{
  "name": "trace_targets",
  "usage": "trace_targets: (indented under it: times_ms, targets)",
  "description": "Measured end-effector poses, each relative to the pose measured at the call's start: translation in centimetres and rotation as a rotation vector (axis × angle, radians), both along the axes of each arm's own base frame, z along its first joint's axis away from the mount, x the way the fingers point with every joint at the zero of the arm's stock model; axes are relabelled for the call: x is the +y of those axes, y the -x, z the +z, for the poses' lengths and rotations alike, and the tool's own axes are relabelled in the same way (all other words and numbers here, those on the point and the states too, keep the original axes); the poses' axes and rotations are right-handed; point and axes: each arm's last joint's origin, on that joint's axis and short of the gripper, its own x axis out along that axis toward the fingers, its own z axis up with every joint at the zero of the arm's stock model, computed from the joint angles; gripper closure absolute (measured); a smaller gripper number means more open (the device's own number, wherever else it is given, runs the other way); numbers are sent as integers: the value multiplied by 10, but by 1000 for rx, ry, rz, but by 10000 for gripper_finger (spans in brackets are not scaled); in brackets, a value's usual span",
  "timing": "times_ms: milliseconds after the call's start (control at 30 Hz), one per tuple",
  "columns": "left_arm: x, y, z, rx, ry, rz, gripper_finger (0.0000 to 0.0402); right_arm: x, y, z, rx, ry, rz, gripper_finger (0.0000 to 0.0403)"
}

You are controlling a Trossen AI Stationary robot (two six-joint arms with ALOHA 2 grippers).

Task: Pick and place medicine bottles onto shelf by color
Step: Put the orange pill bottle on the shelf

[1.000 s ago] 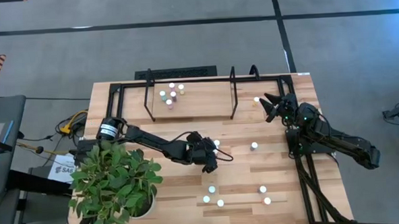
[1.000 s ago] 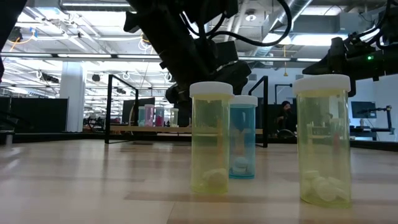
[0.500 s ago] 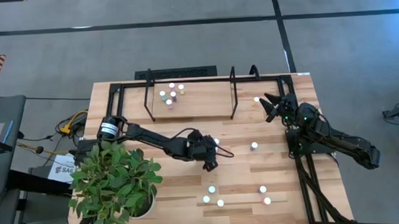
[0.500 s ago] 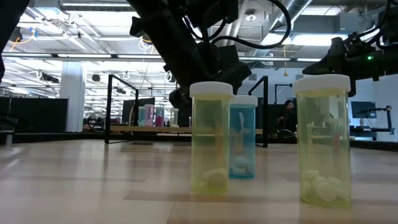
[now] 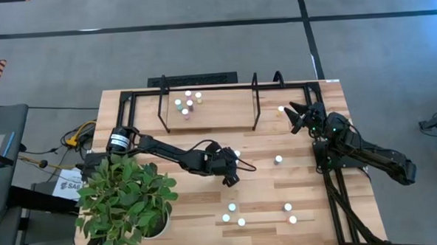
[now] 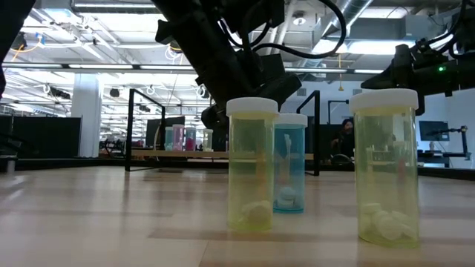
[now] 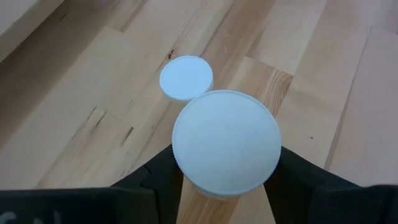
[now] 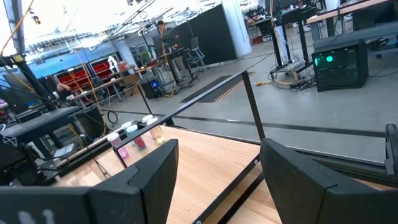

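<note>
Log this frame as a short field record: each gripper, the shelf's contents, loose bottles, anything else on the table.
left gripper: mid-table, fingers either side of a white-capped bottle
right gripper: open, empty, by the shelf's right end
shelf: far side of table, a cluster of small bottles near its left loop
loose bottles: several upright on the near tabletop, one more mid-right
potted plant: near-left corner

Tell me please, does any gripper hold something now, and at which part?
The left gripper has its fingers on both sides of a bottle, just below the white cap. The right gripper is open and holds nothing.
</note>
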Motion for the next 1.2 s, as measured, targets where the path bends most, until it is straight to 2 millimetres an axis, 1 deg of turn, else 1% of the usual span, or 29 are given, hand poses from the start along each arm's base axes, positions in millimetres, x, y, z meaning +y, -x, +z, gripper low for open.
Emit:
trace_targets:
  times_ms: [200, 333, 433, 567, 700, 833, 1033, 1200]
  targets:
    - [0, 0, 2, -4, 1, 2, 231, 0, 0, 0, 0, 0, 0, 154]
    - [1, 3, 9, -11, 1, 12, 231, 0, 0, 0, 0, 0, 0, 154]
    - [2, 6, 18, -13, -21, 31, 231, 0, 0, 0, 0, 0, 0, 154]
    - [5, 13, 37, -38, -85, 63, 231, 0, 0, 0, 0, 0, 0, 154]
    - [13, 18, 53, -58, -162, 94, 231, 0, 0, 0, 0, 0, 0, 154]
    - [34, 17, 59, -55, -176, 116, 231, 0, 0, 0, 1, 0, 0, 154]
    - [76, 16, 60, -49, -78, 176, 231, 0, 0, 0, 1, 0, 0, 154]
    - [101, 11, 75, -81, -107, 226, 231, 0, 0, 0, 0, 0, 0, 154]
